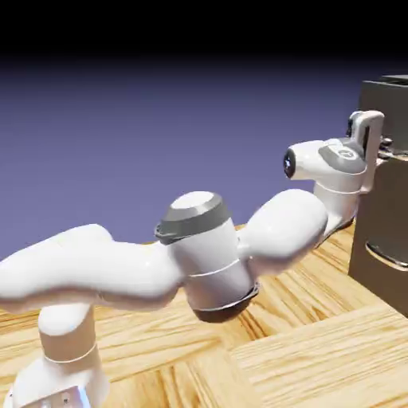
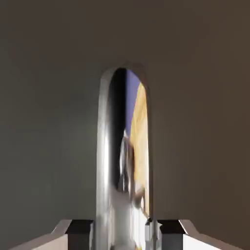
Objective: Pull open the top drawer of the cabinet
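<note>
The cabinet (image 1: 389, 223) stands at the exterior view's right edge, dark grey-brown. My gripper (image 1: 381, 149) is pressed up against the front of the top drawer (image 1: 392, 100), at handle height. The hand view is filled by the drawer's dark panel (image 2: 205, 122). Its silver bar handle (image 2: 122, 146) runs up the middle of that view. My gripper (image 2: 124, 235) is shut on this handle, and the grey fingertips (image 2: 78, 228) touch it from both sides. The bar's shine reflects the wooden table and the white arm.
A lower drawer's silver handle (image 1: 387, 255) shows below my hand on the cabinet front. The wooden table (image 1: 319, 351) stretches under the arm. The white arm's elbow (image 1: 203, 255) hangs low over the table's middle.
</note>
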